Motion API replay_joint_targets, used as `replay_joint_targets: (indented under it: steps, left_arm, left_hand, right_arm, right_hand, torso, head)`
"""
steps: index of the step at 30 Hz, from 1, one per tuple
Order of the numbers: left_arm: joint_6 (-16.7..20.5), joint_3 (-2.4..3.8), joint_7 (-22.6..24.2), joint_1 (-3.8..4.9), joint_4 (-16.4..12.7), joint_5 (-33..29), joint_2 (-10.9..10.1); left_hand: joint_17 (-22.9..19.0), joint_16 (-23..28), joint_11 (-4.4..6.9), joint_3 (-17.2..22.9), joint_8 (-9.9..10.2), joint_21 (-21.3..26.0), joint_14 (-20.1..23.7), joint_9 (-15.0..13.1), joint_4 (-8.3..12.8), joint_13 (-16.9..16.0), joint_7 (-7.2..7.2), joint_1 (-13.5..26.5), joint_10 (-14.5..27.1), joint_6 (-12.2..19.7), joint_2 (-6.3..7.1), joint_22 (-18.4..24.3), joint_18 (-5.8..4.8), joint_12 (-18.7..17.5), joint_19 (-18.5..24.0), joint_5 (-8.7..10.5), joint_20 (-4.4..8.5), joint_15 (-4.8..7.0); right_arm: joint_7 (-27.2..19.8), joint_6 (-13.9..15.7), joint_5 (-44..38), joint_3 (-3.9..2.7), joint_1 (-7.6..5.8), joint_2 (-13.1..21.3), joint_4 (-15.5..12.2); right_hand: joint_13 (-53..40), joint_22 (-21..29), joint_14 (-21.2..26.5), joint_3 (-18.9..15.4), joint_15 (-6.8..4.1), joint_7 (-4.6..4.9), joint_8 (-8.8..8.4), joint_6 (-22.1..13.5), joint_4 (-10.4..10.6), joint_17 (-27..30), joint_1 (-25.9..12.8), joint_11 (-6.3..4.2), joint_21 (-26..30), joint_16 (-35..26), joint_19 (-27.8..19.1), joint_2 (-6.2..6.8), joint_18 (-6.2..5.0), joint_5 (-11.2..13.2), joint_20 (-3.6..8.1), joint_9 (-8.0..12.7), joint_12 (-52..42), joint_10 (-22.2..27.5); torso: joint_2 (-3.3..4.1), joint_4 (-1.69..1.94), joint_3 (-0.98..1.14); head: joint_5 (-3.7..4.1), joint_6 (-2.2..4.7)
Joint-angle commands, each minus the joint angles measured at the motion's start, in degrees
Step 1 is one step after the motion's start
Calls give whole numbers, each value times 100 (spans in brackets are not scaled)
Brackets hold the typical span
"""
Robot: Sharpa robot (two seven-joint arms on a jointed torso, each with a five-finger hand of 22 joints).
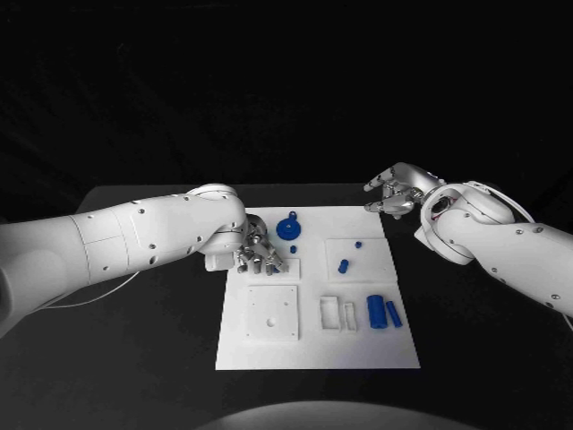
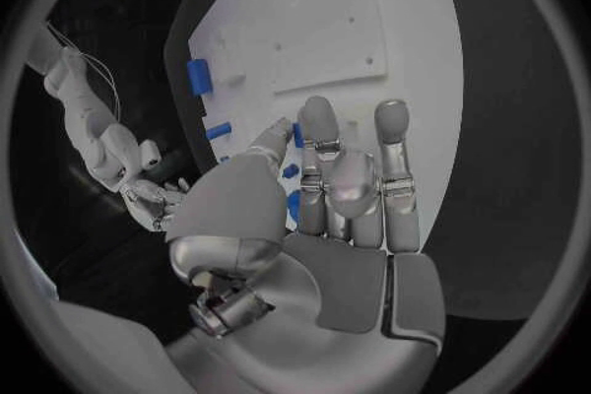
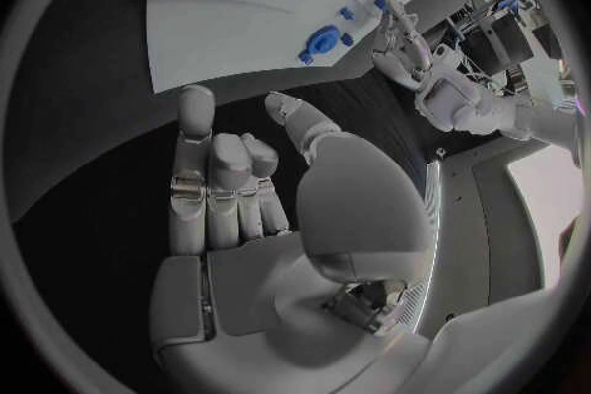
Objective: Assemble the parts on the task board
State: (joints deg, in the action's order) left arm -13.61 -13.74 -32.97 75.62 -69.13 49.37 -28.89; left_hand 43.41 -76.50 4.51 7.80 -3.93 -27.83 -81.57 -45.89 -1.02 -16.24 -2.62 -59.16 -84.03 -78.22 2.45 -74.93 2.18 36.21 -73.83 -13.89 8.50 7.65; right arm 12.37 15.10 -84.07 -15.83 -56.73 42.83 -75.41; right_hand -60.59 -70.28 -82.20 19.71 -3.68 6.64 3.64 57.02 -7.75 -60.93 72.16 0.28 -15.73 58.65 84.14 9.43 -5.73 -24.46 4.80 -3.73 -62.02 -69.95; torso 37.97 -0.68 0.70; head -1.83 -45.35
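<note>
— Task board (image 1: 364,349), where does it lie?
— It lies flat in the middle of the black desk (image 1: 145,340), a white plate with blue parts on it. A round blue part (image 1: 288,227) sits near the far edge, two small ones (image 1: 344,264) near the middle, and two blue cylinders (image 1: 385,312) lie side by side toward the right edge.
— What is hard to see?
— The left hand (image 1: 256,254) hangs over the board's far left corner, fingers pointing down, and it covers what is below. I cannot tell if the fingertips touch the board. In the left wrist view the fingers (image 2: 318,133) are bent and hold a small blue part between thumb and index finger.
— And the right hand (image 1: 397,193)?
— It stays off the board, above the desk beyond the far right corner. Its fingers (image 3: 197,158) are partly bent and apart, nothing between them.
— Open room?
— The strip along the board's near edge and the dark desk on both sides.
</note>
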Motion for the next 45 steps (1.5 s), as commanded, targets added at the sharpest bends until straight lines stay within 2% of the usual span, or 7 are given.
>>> replay_joint_targets:
  steps: [1, 15, 27, 29, 32, 35, 45]
  left_arm:
    - [189, 0, 16, -4, -30, 128, -17]
    - [276, 41, 34, 38, -194, 23, -207]
    - [235, 435, -15, 225, -256, -446, -376]
    - [176, 470, -4, 273, -183, -463, -383]
    - [24, 501, 30, 343, 2, -471, -362]
    - [-96, 517, 86, 394, 294, -451, -287]
    - [-221, 515, 260, 437, 1230, -84, 127]
  left_hand:
    - [-6, 33, 29, -11, 3, 43, -29, 8, -234, 10, 2, -75, -280, -40, 100, -90, -115, -20, -46, 114, -4, 15]
    - [13, 27, 26, 75, 1, 52, -33, -30, -824, 12, 13, -189, -280, -89, 407, -94, -117, -3, -58, 472, 2, 21]
    - [-2, 37, 23, 114, 4, 43, -27, -51, -1096, 25, 22, -182, -279, -98, 504, -94, -112, -6, -54, 757, 4, 25]
    - [-33, 57, 15, 87, 4, 50, -19, -47, -995, 39, 30, -183, -282, -65, 426, -93, -111, -29, -44, 713, 0, 22]
    - [-38, 60, 14, 57, 9, 66, 10, -35, -728, 56, 30, -303, -280, 16, 313, -92, -109, -56, -15, 105, -12, 16]
    - [-78, 74, 3, -46, 16, 72, 32, 57, -429, 70, 52, -284, -280, 154, 156, -93, -99, -83, -7, -159, -21, 9]
    - [-203, 134, -16, -98, 15, 98, 88, 367, -194, 43, 106, -228, -275, 360, 31, -93, -91, -200, 19, -276, -29, -1]
  right_arm:
    - [-12, -48, -52, -2, 5, 2, 4]
    - [-13, -37, -55, -2, 12, 13, 21]
    - [-8, -29, -55, -3, 14, 12, 62]
    - [-9, -27, -55, -3, 14, 12, 67]
    - [-10, -24, -55, -3, 14, 10, 76]
    - [-12, -18, -55, -3, 14, 5, 82]
    - [-19, -4, -56, -15, 13, -28, 92]
  right_hand:
    - [5, 4, 9, 30, -15, 7, -9, 47, 10, 6, -35, -15, 23, -27, 184, 3, -50, -32, 24, 4, 26, 27]
    - [5, 4, 9, 30, -15, 7, -9, 47, 10, 6, -35, -15, 23, -27, 184, 3, -50, -32, 24, 4, 26, 27]
    - [3, 6, 7, 21, -16, 7, -7, 47, 17, 7, -41, -15, 22, -28, 186, 2, -50, -35, 23, 3, 22, 21]
    - [3, 6, 7, 21, -16, 7, -7, 47, 17, 7, -41, -15, 22, -28, 186, 2, -50, -35, 23, 3, 22, 21]
    - [3, 6, 7, 21, -16, 7, -7, 47, 17, 7, -41, -15, 22, -28, 186, 2, -50, -35, 23, 3, 22, 21]
    - [5, 10, 4, 12, -16, 6, -7, 44, 20, 5, -46, -15, 22, -27, 187, 5, -49, -42, 24, 3, 22, 18]
    - [3, 13, 2, 9, -17, 6, -9, 43, 27, 6, -56, -16, 21, -27, 189, 5, -49, -50, 24, 4, 18, 13]
  torso:
    - [2, -3, 0]
    - [-1, -2, 1]
    - [-1, -4, 3]
    - [-1, -6, 2]
    - [1, -9, 4]
    - [2, -7, 4]
    - [24, -22, 2]
  head:
    - [1, 5]
    - [2, 27]
    - [-8, 86]
    - [-13, 102]
    - [-25, 136]
    - [-29, 149]
    - [-33, 190]
